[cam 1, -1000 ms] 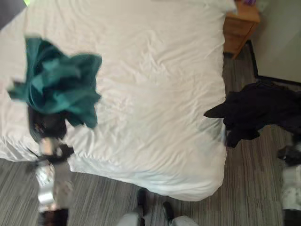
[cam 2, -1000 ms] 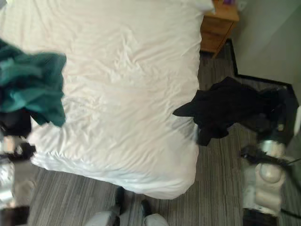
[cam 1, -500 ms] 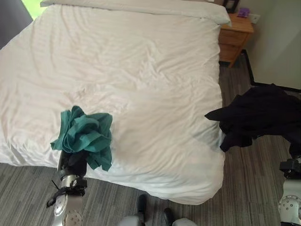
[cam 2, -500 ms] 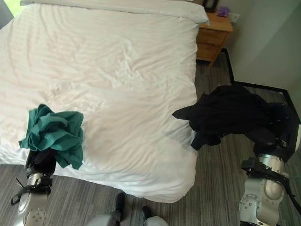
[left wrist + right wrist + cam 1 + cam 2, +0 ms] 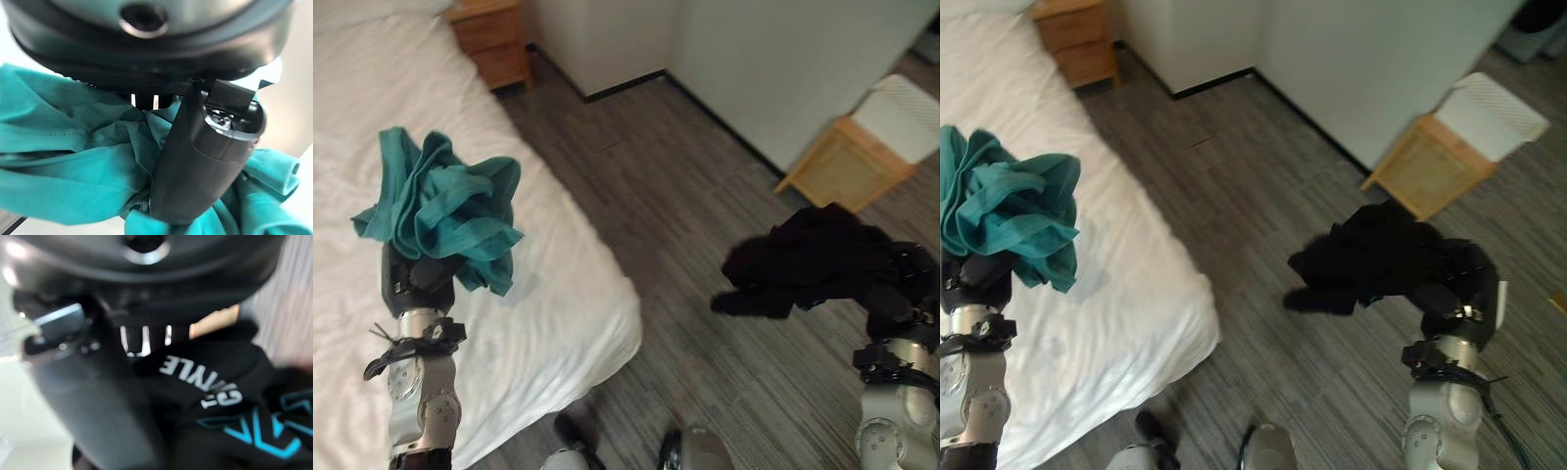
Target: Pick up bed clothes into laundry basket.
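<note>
**Both hands loaded, basket across the floor**

Left eye view: the left hand [image 5: 411,279] is raised over the white bed [image 5: 538,294], its fingers clenched in a bunched teal garment [image 5: 440,211]. The right hand [image 5: 898,299] holds a black garment [image 5: 813,259] out above the grey plank floor [image 5: 646,166]. A white laundry basket [image 5: 847,162] on a small wooden cabinet stands by the wall, well apart from both hands.

Right eye view: the same scene; loose folds of the black garment hang to the side of the hand, a risk of snagging or slipping out on the way to the basket.

Left wrist view: the thumb [image 5: 205,156] presses into teal cloth, a firm-looking pinch.

Right wrist view: printed black cloth is bunched against the palm; the hold appears to be on a small part only, so a jolt might shake it loose.
</note>
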### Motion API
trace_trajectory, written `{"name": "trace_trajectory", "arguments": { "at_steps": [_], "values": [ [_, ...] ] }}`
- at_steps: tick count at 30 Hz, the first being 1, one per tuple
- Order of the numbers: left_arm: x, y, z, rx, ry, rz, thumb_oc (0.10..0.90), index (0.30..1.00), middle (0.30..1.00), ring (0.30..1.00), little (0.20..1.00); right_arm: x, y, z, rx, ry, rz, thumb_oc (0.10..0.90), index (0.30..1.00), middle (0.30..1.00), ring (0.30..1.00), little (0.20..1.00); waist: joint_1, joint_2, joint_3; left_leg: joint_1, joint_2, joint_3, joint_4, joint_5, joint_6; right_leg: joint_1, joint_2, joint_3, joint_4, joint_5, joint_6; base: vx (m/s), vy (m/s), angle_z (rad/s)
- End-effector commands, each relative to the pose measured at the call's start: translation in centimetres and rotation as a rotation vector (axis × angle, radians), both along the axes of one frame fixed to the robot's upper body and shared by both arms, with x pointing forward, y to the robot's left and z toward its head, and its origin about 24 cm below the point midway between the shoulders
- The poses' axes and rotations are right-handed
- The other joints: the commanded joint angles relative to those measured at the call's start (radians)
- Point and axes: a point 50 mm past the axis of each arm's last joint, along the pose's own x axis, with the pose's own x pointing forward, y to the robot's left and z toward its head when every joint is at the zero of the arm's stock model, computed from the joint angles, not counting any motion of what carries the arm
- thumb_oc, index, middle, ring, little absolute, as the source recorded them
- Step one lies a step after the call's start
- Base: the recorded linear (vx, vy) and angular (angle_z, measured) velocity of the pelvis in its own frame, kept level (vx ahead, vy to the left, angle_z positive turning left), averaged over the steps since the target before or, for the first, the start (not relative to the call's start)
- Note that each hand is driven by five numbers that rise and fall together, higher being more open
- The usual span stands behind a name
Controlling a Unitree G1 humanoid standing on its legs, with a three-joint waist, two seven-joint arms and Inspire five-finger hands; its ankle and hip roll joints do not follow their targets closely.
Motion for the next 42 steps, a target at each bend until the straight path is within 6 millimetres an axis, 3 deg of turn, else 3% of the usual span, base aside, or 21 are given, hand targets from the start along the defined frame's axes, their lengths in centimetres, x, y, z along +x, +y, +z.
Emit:
{"name": "trace_trajectory", "arguments": {
  "at_steps": [1,4,5,6,7,8,9,10,12,13,15,17,23,30,31,36,42],
  "values": [
    [-1.6,-1.1,5.8,0.18,-0.28,-0.009,0.4,0.3,0.3,0.3,0.3,1.4,0.2,7.4,-0.142,-0.321,0.036,0.4,0.3,0.3,0.3,0.3,0.071,0.029,-0.104,-0.063,-0.073,0.073,-0.249,0.091,-0.111,0.061,0.034,0.112,-0.158,-0.176,0.077,-0.41,-0.675,-1.45],
    [-1.2,-1.7,4.8,0.135,-0.258,-0.037,0.4,0.3,0.3,0.3,0.3,1.3,0.5,6.9,-0.112,-0.308,0.07,0.4,0.3,0.3,0.3,0.3,0.054,0.037,-0.093,-0.059,0.023,0.1,-0.241,0.18,-0.197,0.085,0.111,0.159,-0.284,-0.214,0.044,-0.22,-0.386,-1.63],
    [-0.8,-2.0,4.4,0.108,-0.254,-0.046,0.4,0.3,0.3,0.3,0.3,1.3,0.9,7.1,-0.115,-0.315,0.091,0.4,0.3,0.3,0.3,0.3,0.05,0.049,-0.083,-0.049,0.043,0.076,-0.249,0.202,-0.218,0.095,0.137,0.166,-0.308,-0.208,0.034,-0.21,-0.36,-0.56],
    [-0.5,-2.4,3.9,0.08,-0.241,-0.044,0.4,0.3,0.3,0.3,0.3,1.6,1.5,7.1,-0.113,-0.314,0.125,0.4,0.3,0.3,0.3,0.3,0.058,0.048,-0.068,-0.055,0.013,-0.044,-0.238,0.181,-0.218,0.092,0.139,0.206,-0.312,-0.212,0.027,-0.14,-0.181,-0.59],
    [-0.5,-2.4,3.9,0.08,-0.241,-0.044,0.4,0.3,0.3,0.3,0.3,1.6,1.5,7.1,-0.113,-0.314,0.125,0.4,0.3,0.3,0.3,0.3,0.058,0.048,-0.068,-0.055,0.013,-0.044,-0.238,0.181,-0.218,0.092,0.139,0.206,-0.312,-0.212,0.027,-0.13,-0.171,-0.65],
    [-0.8,-2.3,2.8,0.055,-0.205,-0.024,0.4,0.3,0.3,0.3,0.3,2.0,2.2,6.9,-0.078,-0.324,0.177,0.4,0.3,0.3,0.3,0.3,0.107,0.045,-0.04,-0.062,-0.109,-0.427,-0.169,0.122,-0.186,0.058,0.145,0.289,-0.295,-0.192,0.011,-0.12,-0.24,-0.76],
    [-1.1,-2.4,2.3,0.032,-0.195,-0.019,0.4,0.3,0.3,0.3,0.3,2.1,2.7,6.8,-0.054,-0.338,0.19,0.4,0.3,0.3,0.3,0.3,0.111,0.037,-0.033,-0.054,-0.158,-0.543,-0.108,0.062,-0.17,0.035,0.146,0.337,-0.291,-0.176,0.003,-0.13,-0.302,-1.72],
    [-1.1,-2.5,2.1,0.01,-0.189,-0.025,0.4,0.3,0.3,0.3,0.3,2.0,2.6,6.6,-0.021,-0.345,0.181,0.4,0.3,0.3,0.3,0.3,0.097,0.036,-0.038,-0.043,-0.175,-0.568,-0.083,0.016,-0.163,0.024,0.153,0.362,-0.296,-0.17,-0.001,-0.11,-0.241,-2.08],
    [-1.8,-2.5,1.9,0.022,-0.183,-0.005,0.4,0.3,0.3,0.3,0.3,2.3,3.4,5.5,0.004,-0.318,0.204,0.4,0.3,0.3,0.3,0.3,0.12,0.031,-0.046,-0.025,-0.311,-0.723,-0.008,-0.051,-0.132,-0.014,0.182,0.464,-0.3,-0.133,-0.016,-0.05,-0.171,-2.01],
    [-2.1,-2.4,1.8,0.026,-0.176,0.008,0.4,0.3,0.3,0.3,0.3,2.0,3.2,5.3,-0.015,-0.297,0.19,0.4,0.3,0.3,0.3,0.3,0.127,0.036,-0.056,-0.014,-0.351,-0.75,-0.028,-0.089,-0.115,-0.014,0.201,0.513,-0.315,-0.129,-0.016,0.06,-0.119,-2.22],
    [-2.5,-1.9,1.6,0.045,-0.161,0.036,0.4,0.3,0.3,0.3,0.3,1.5,2.7,5.4,-0.096,-0.268,0.142,0.4,0.3,0.3,0.3,0.3,0.12,0.048,-0.075,0.008,-0.404,-0.77,-0.111,-0.119,-0.084,-0.015,0.232,0.569,-0.345,-0.111,-0.012,0.07,-0.018,-1.91],
    [-2.1,-2.1,1.5,0.039,-0.162,0.029,0.4,0.3,0.3,0.3,0.3,1.0,2.3,5.2,-0.126,-0.252,0.112,0.4,0.3,0.3,0.3,0.3,0.102,0.064,-0.083,0.031,-0.426,-0.771,-0.176,-0.107,-0.068,-0.032,0.252,0.598,-0.348,-0.097,-0.007,-0.01,0.06,-0.92],
    [-0.6,-4.1,1.0,-0.002,-0.168,-0.071,0.4,0.3,0.3,0.3,0.3,-1.2,1.4,2.9,-0.096,-0.17,0.044,0.4,0.3,0.3,0.3,0.3,-0.006,0.092,-0.122,0.09,-0.42,-0.754,-0.322,-0.045,-0.049,-0.058,0.27,0.628,-0.335,-0.098,-0.016,0.0,0.096,-0.24],
    [-1.0,-4.5,-0.3,-0.022,-0.113,-0.075,0.4,0.3,0.3,0.3,0.3,-1.6,1.3,2.9,-0.117,-0.168,0.026,0.4,0.3,0.3,0.3,0.3,-0.031,0.092,-0.145,0.127,-0.413,-0.717,-0.363,-0.044,-0.04,-0.056,0.278,0.671,-0.346,-0.092,-0.01,0.02,0.041,-0.17],
    [1.9,-3.6,-0.2,0.265,0.079,0.026,0.4,0.3,0.3,0.3,0.3,-0.4,0.4,-0.6,-0.04,0.011,-0.001,0.4,0.3,0.3,0.3,0.3,0.0,0.088,-0.109,0.173,-0.389,-0.575,-0.348,-0.08,-0.051,-0.072,0.176,0.436,-0.255,-0.113,0.039,0.06,0.008,-0.01],
    [1.8,-3.7,-0.4,0.251,0.087,0.012,0.4,0.3,0.3,0.3,0.3,-0.1,0.4,-0.8,-0.04,0.033,0.012,0.4,0.3,0.3,0.3,0.3,0.01,0.084,-0.127,0.182,-0.391,-0.589,-0.374,-0.072,-0.053,-0.053,0.178,0.433,-0.281,-0.111,0.04,0.06,0.001,0.01],
    [2.9,-3.8,1.5,0.289,0.024,-0.005,0.4,0.3,0.3,0.3,0.3,3.6,1.2,3.0,-0.207,-0.013,0.136,0.4,0.3,0.3,0.3,0.3,0.05,0.067,-0.132,0.176,-0.399,-0.612,-0.382,-0.066,-0.051,-0.05,0.168,0.419,-0.276,-0.112,0.045,0.04,0.008,0.05]
  ]
}}
